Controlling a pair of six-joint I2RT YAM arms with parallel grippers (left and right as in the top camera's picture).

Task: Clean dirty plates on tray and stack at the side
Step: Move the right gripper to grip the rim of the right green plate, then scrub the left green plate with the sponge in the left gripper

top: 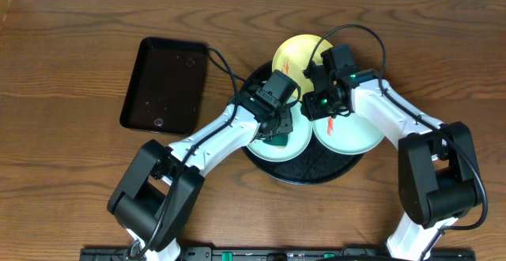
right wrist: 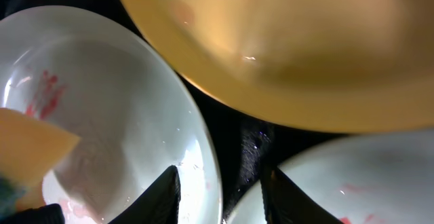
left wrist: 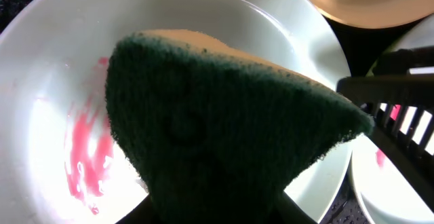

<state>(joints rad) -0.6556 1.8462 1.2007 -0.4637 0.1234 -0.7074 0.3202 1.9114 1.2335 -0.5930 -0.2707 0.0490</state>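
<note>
At centre, the left hand (top: 277,125) clamps a green-yellow sponge (left wrist: 224,129) over a red-smeared pale round plate (left wrist: 47,88); the right hand (right wrist: 224,191) stands half-open.

yellow plate (right wrist: 285,47): fills top | left plate (right wrist: 122,108): pale, red smears, sponge (right wrist: 30,149) corner on it | right plate (right wrist: 366,183): pale, red smear | tray (right wrist: 247,149): black, between plates | right gripper (right wrist: 224,200): fingers apart, astride left plate's rim

sponge (left wrist: 224,136): green face is looking coarse, fibrous, matt
pale plate (left wrist: 41,115): is gleaming smooth, glossy
yellow plate (right wrist: 305,41): is shining glossy beyond the right fingers (right wrist: 166,193)
tray (right wrist: 247,149): is showing grainy black between them
</note>
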